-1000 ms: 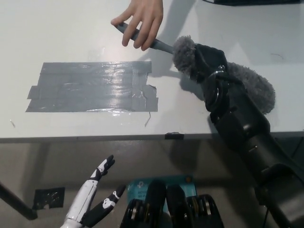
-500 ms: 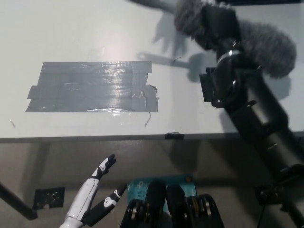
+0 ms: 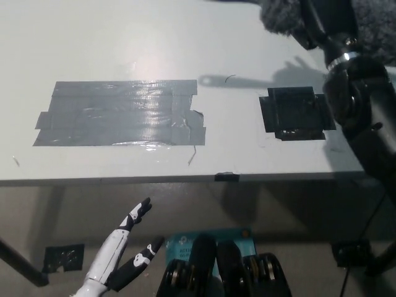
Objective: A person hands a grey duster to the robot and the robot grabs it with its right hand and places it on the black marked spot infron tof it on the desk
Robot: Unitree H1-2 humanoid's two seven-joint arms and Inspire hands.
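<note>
The robot's black right arm [image 3: 365, 117] enters from the lower right edge and reaches up along the right side of the picture, its forearm leading to a metal-ringed wrist near the top. The black right hand [image 3: 328, 18] sits at the upper edge, partly cut off by the frame, closed around the fluffy grey duster [image 3: 281, 15]. The white left hand [image 3: 120, 250] rests low at the bottom left, below the near table edge, palm angled and its black-tipped fingers [image 3: 141, 210] spread apart and pointing up to the right, holding nothing
</note>
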